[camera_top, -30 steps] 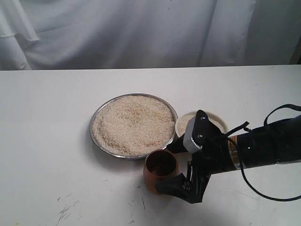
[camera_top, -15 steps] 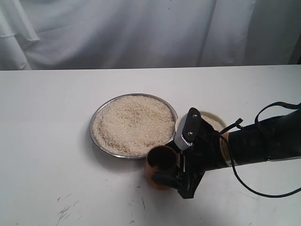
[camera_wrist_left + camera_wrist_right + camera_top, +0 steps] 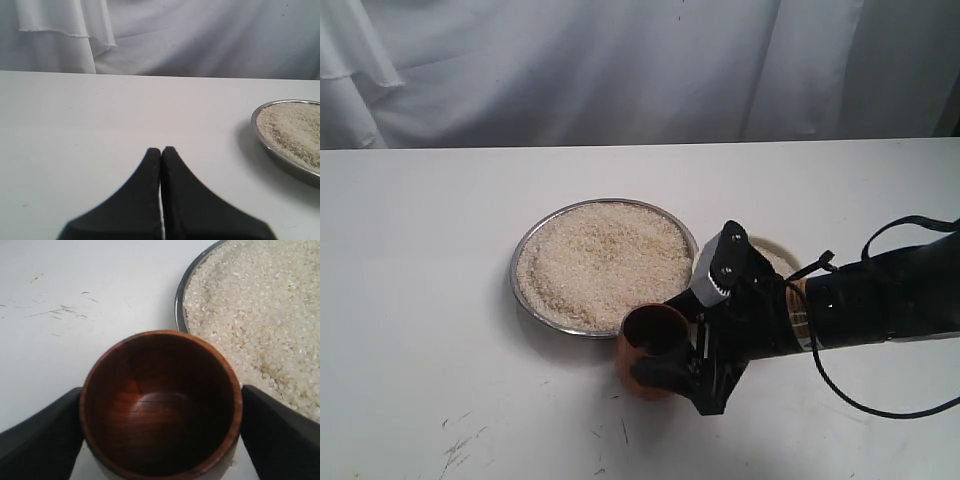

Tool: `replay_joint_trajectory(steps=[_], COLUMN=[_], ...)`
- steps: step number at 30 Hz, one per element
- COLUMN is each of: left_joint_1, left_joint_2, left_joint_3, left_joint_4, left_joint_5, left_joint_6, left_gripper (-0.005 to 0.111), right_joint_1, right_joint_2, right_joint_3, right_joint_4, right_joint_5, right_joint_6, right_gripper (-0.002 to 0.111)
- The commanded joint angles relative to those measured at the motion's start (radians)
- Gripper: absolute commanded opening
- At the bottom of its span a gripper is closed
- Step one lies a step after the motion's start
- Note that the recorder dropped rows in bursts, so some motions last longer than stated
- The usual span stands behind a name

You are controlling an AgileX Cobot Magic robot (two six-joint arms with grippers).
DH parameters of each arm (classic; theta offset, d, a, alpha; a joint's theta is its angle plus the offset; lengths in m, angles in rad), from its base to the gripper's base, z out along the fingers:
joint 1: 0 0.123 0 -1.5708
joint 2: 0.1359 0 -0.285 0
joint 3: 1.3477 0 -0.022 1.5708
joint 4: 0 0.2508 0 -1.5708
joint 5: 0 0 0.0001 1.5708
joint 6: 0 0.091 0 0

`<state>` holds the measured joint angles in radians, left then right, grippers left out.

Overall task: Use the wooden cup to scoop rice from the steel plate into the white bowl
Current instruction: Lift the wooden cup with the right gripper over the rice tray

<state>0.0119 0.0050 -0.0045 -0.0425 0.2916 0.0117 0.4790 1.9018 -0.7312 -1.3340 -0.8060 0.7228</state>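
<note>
Exterior view hides most of the bowl (image 3: 778,251) behind the right gripper (image 3: 668,350); only a stretch of its far rim shows, and what it holds is hard to make out. The arm behind that gripper is cut off at the frame's right edge. The gripper's lower finger crosses the front of the cup (image 3: 650,340), so from here I cannot tell whether the cup's base rests on the table (image 3: 420,260) or hangs just above it. The cup is just beside the near rim of the plate (image 3: 533,237), and whether the two touch cannot be told. The plate is heaped with rice (image 3: 605,262).

The right wrist view settles the grasp. One black finger presses each side of the cup's wall, so the right gripper is clamped on the cup. This view also looks straight into the cup and shows bare brown wood. The cup's nearest edge and most of the plate run out of the picture, and the bowl does not show.

Only the left wrist view shows the left gripper (image 3: 161,152). Its fingers are pressed together with nothing between them, above bare table well apart from the plate, of which one rice-filled edge shows. A white cloth (image 3: 570,70) hangs behind.
</note>
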Motion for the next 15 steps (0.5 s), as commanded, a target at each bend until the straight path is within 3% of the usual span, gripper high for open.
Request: replay_joint_trajectory(steps=[1, 4, 9, 15], left_joint_1=[-0.002, -0.002, -0.002, -0.002], left_joint_2=[-0.005, -0.005, -0.005, -0.005], left_joint_3=[0.005, 0.005, 0.005, 0.005], left_joint_4=[-0.001, -0.001, -0.001, -0.001], left_joint_5=[-0.006, -0.006, -0.006, -0.006], left_joint_6=[-0.003, -0.003, -0.003, -0.003], left_gripper=[0.000, 0.000, 0.000, 0.000], right_joint_1=[0.004, 0.004, 0.007, 0.030], right_joint_2=[-0.082, -0.150, -0.205, -0.169], right_joint_3=[-0.010, -0.043, -0.186, -0.376], right_joint_4=[0.006, -0.072, -0.356, -0.410], right_joint_5=[0.047, 0.117, 0.186, 0.261], right_joint_6=[0.108, 0.234, 0.551, 0.617], right_gripper=[0.000, 0.000, 0.000, 0.000])
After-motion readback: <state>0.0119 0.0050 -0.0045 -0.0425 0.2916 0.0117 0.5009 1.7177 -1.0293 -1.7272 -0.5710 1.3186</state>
